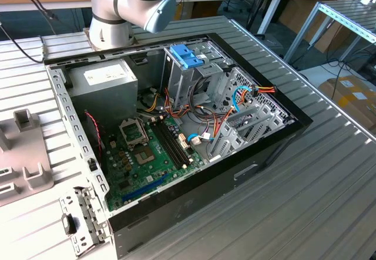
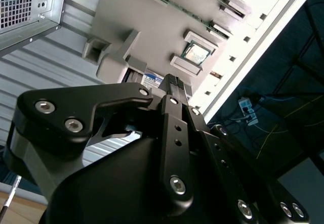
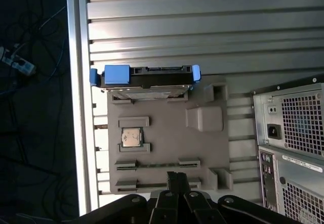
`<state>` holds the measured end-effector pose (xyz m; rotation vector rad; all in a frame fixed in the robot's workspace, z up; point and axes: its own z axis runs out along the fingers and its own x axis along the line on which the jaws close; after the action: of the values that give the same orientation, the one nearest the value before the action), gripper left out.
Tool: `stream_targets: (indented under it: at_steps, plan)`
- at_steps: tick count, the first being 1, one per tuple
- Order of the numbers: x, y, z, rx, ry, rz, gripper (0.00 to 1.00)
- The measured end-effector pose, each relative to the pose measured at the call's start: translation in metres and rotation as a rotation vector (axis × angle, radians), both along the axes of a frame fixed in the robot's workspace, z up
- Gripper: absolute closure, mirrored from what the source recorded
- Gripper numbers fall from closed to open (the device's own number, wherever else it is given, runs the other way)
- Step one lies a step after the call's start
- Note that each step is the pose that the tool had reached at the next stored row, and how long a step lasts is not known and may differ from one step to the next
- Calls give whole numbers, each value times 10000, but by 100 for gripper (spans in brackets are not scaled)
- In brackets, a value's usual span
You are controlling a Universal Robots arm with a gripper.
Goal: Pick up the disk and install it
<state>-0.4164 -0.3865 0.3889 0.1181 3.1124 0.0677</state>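
The disk (image 3: 147, 82), a flat dark-grey slab in a light-blue plastic frame with a blue end tab, stands on edge in a slot of a matte grey moulded holder (image 3: 167, 133). The holder rests on the ribbed aluminium table (image 3: 202, 32). The black metal gripper (image 3: 177, 175) hangs apart from the disk, fingers pressed together on nothing. The open computer case (image 1: 264, 154), with its green motherboard (image 1: 147, 154) exposed, sits to the exterior view's right of the holder.

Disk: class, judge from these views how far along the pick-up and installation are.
Nothing looks done yet. The disk stands on edge in the grey holder, outside the open computer case. The gripper is shut, empty and apart from it. Picking up and installing both remain.
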Motion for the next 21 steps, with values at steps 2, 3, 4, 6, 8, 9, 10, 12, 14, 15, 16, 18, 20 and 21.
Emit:
stream_targets:
  at_steps: [2, 3, 4, 6, 8, 9, 10, 12, 14, 15, 16, 18, 20, 21]
  plan:
    - [-10, 10, 0, -1, 2, 0, 89]
    - [-16, 16, -1, -1, 3, 0, 89]
    - [-22, 21, -3, 0, 0, 1, 89]
    - [-31, 26, -4, 0, 1, 1, 89]
    - [-50, 36, -6, -1, 1, 0, 89]
    - [-57, 39, -7, 0, 1, 1, 89]
    - [-60, 41, -8, 0, 0, 1, 89]
    - [-69, 47, -9, 0, 0, 1, 89]
    - [-83, 54, -10, 0, 1, 1, 89]
    - [-89, 57, -11, 0, 0, 1, 89]
    - [-95, 59, -11, 0, 0, 1, 89]
    - [-112, 67, -12, 0, 1, 1, 89]
    - [-124, 74, -13, 0, 0, 1, 89]
    - [-129, 77, -14, 0, 0, 1, 89]
